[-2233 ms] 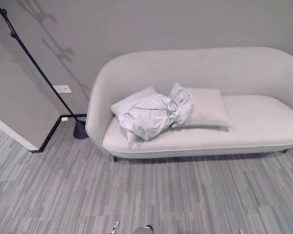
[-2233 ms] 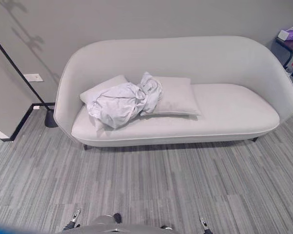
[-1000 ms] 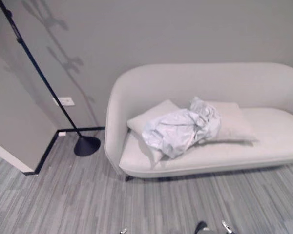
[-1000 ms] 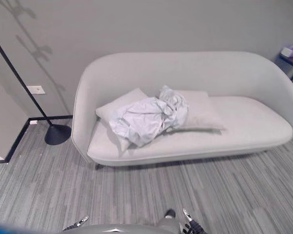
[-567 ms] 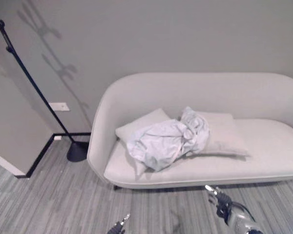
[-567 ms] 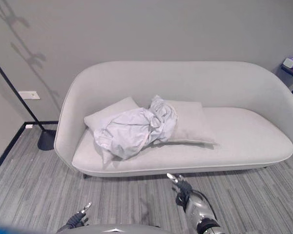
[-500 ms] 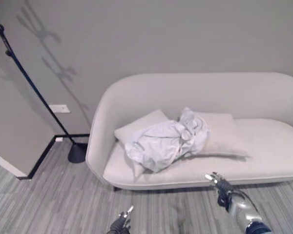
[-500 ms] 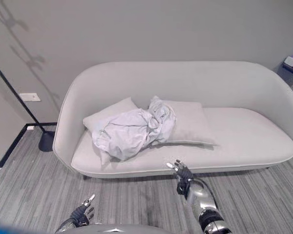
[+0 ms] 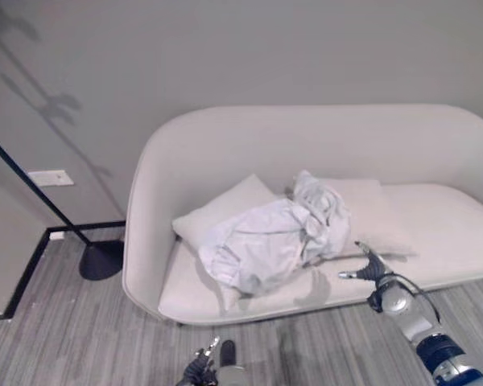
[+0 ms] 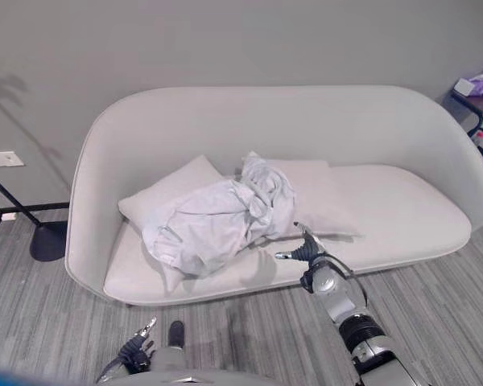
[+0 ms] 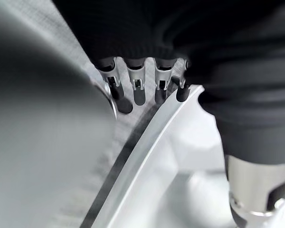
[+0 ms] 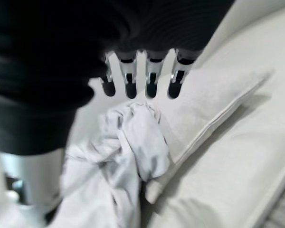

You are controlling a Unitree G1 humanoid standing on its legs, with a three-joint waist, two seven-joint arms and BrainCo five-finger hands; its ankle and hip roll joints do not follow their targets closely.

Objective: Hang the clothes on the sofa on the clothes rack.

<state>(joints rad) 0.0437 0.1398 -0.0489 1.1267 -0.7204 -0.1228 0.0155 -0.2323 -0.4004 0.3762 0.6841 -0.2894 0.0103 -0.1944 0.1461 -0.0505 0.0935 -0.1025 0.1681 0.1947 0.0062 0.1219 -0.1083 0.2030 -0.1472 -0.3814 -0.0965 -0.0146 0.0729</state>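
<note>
The crumpled white garment (image 10: 213,217) lies bunched on the seat of the pale grey curved fabric sofa (image 10: 402,137), toward the sofa's left end. It is draped over a light cushion (image 10: 165,193) propped against the backrest, and its upper bunch reaches onto a second flat cushion (image 10: 322,201) that lies nearer the sofa's middle. The heap's long axis runs slantwise across the seat, from the sofa's front edge at its left end up toward the backrest near the middle.

The right hand (image 10: 304,250) is stretched out over the sofa's front edge, close beside the garment's right flank but apart from it, with a strip of bare seat between. Its fingers (image 12: 128,80) are straight and spread, the thumb held off to the side, and nothing is in them. In the right wrist view they aim at the upper bunch of the garment (image 12: 133,137), which lies ahead of the fingertips and toward the sofa's left end.

The left hand (image 10: 135,351) hangs low, well in front of the sofa over the striped grey floor (image 10: 48,322), far from the cloth, its fingers (image 11: 135,85) loosely extended and empty.

The right hand is plainly the nearer one, so the coming reach likely carries it forward and leftward along the seat onto the heap. A black pole on a round base (image 9: 101,259) stands on the floor just off the sofa's left end.
</note>
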